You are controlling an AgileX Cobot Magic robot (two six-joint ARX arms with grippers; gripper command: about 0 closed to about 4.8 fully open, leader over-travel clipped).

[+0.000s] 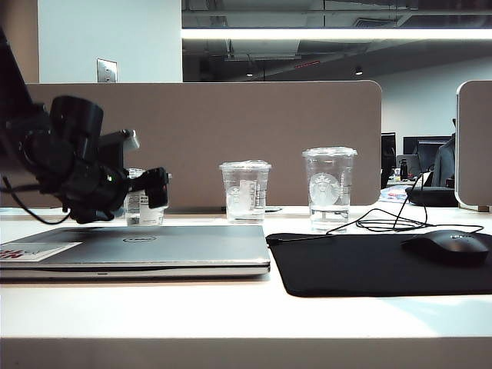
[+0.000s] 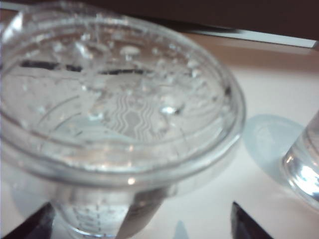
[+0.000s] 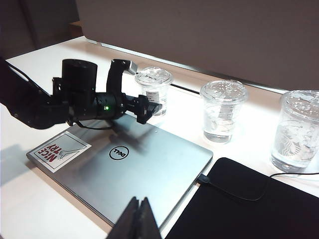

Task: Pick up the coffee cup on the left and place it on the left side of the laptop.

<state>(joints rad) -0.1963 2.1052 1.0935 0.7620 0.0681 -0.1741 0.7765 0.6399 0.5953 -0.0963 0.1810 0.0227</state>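
Note:
The coffee cup (image 1: 143, 207) is the shortest clear cup, with a domed lid and a white label. It stands upright on the table behind the laptop's (image 1: 138, 244) left part. My left gripper (image 1: 157, 190) is level with it and open. In the left wrist view the cup's lid (image 2: 119, 99) fills the upper left of the frame. Its base sits between my two dark fingertips (image 2: 31, 226), nearer that one, and neither presses on it. In the right wrist view the left gripper (image 3: 148, 107) reaches over the laptop's (image 3: 124, 159) rear edge to the cup (image 3: 154, 85). My right gripper (image 3: 138, 219) hangs shut above the laptop's near edge.
Right of the coffee cup a mid-height clear cup (image 1: 245, 191) stands in the same row, then a taller one with a round logo (image 1: 329, 186). A black mouse mat (image 1: 361, 265) with a mouse (image 1: 450, 246) and cable lies right of the laptop. A partition wall (image 1: 231, 131) runs behind.

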